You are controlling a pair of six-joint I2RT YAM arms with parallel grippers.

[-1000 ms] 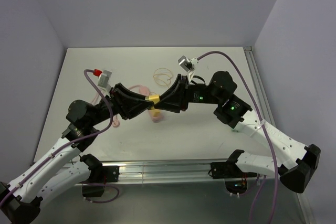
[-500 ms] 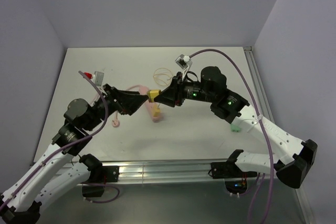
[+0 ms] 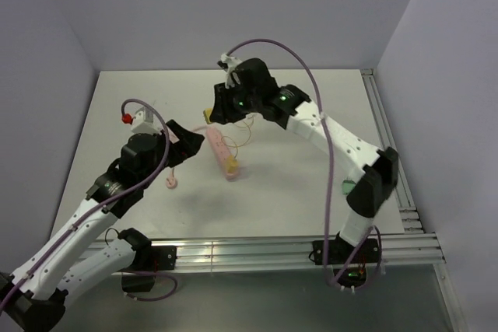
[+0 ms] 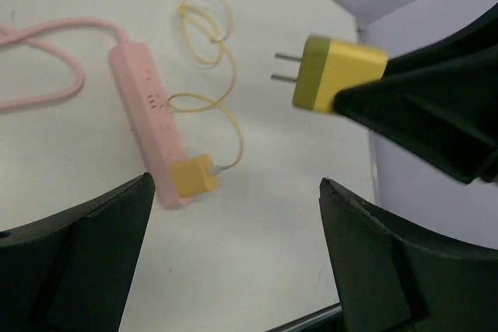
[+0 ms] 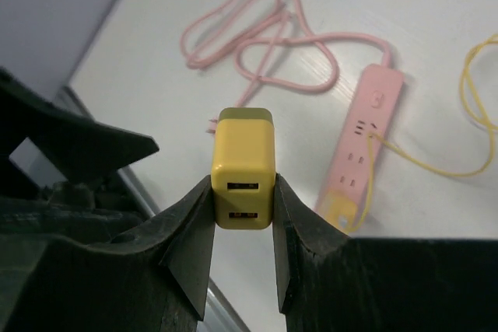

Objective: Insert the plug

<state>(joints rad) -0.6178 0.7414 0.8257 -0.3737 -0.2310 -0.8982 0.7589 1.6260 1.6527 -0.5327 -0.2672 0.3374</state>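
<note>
So the right pincer [image 5: 243,206] is clamped on the small yellow plastic charger plug [image 5: 243,157], up off the white surface [image 4: 257,270] near the pink power strip [image 4: 148,126]. Meanwhile the left pincer [image 4: 236,207] hangs open, empty. The plug looks light, rigid and slick, so its flat sides seem the best grip.

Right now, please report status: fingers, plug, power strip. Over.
Right fingers shut on yellow plug, aloft. Left fingers open, empty. Pink power strip on table; corded charger sits in its end.
</note>
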